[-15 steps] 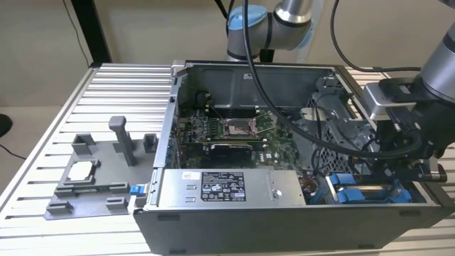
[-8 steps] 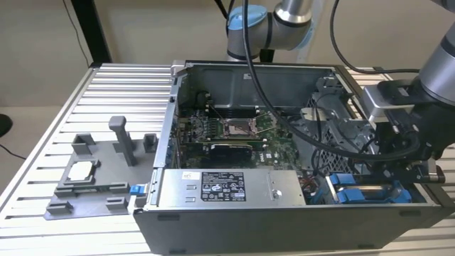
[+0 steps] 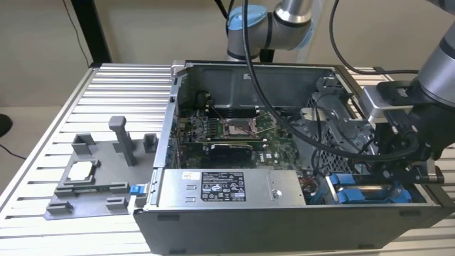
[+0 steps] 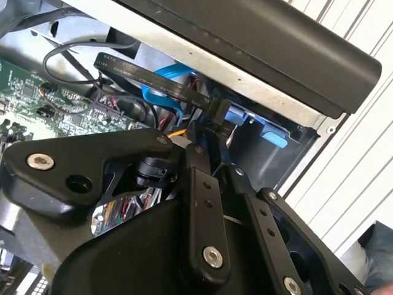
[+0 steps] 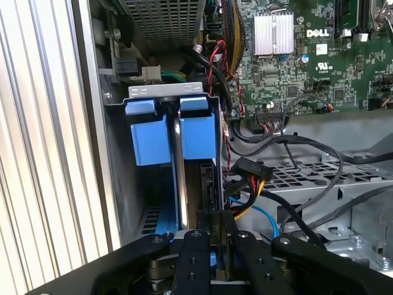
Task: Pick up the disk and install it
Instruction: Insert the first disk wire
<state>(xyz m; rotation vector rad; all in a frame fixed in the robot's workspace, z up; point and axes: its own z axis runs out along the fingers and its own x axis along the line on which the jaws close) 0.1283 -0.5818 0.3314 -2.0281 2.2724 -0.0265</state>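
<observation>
The disk (image 5: 207, 184) stands on edge in the drive bay at the front corner of the open computer case (image 3: 284, 226), at the exterior view's right. Its blue bracket (image 5: 198, 132) shows at the far end, beside a second blue bracket (image 5: 147, 138) in the neighbouring slot. My gripper (image 5: 213, 224) reaches down into this bay, its two black fingers close together on the disk's near edge. In the exterior view the gripper (image 3: 389, 178) hangs just above the blue brackets (image 3: 352, 189). In the second wrist view the gripper (image 4: 215, 160) points into the bay by a black cable plug.
Black, red and blue cables (image 5: 264, 178) crowd the bay's inner side. A grey power supply box (image 3: 227, 186) and the motherboard (image 3: 235, 133) fill the case. At the exterior view's left, a grey fixture (image 3: 106, 184) on the slatted table holds a small silver chip (image 3: 80, 170).
</observation>
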